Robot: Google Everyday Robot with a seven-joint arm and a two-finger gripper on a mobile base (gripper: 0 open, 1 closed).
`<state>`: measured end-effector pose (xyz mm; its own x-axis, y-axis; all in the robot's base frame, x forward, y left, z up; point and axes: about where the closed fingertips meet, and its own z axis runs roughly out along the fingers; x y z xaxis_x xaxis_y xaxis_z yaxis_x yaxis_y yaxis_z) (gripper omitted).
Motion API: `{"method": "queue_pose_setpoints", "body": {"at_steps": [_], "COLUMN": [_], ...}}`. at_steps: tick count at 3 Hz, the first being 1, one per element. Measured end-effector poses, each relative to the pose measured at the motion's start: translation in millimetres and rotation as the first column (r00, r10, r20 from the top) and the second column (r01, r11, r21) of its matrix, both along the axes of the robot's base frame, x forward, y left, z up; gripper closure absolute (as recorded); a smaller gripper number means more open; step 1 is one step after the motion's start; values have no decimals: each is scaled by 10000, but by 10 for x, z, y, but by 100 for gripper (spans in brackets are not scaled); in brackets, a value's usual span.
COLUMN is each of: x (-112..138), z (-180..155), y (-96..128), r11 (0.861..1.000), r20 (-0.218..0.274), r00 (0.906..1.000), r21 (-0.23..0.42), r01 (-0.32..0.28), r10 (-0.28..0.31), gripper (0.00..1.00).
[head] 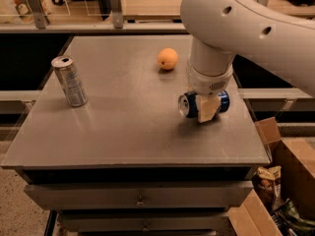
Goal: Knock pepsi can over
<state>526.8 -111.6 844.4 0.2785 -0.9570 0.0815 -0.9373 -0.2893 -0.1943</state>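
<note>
The pepsi can (189, 105) is lying on its side on the right part of the grey table (123, 127), in front of the orange (167, 59) and well apart from it. Its long axis is running roughly left to right across the table, with the silver top being turned to the left and slightly toward the camera, and the blue bottom end showing on the right. The gripper (205, 108) is being held straight down over the middle of the can from the white arm (231, 18). Its fingers are set astride the can's body and are being spread wider than the can; the near finger (208, 110) is being shown as a pale pad across the can's front side, while the far one is hidden behind the can. A slim silver can (70, 81) is standing upright near the table's left edge, far from the gripper. To the lower right, beside the table, an open cardboard box (295, 181) is being filled with crumpled packets (268, 181); what they are cannot be told.
</note>
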Motion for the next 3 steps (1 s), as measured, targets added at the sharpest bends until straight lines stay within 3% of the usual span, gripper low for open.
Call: {"method": "queue_pose_setpoints", "body": {"at_steps": [2,3], "x": [-114,-152], "z": [-104,-115], "y": [19,-2], "r11": [9974,9962], "r20": [-615,-1199], "r00": [9963,9891], "r21": [-359,-82], "r01": [-622,-866], "r10": [599,850], "gripper": [0,0]}}
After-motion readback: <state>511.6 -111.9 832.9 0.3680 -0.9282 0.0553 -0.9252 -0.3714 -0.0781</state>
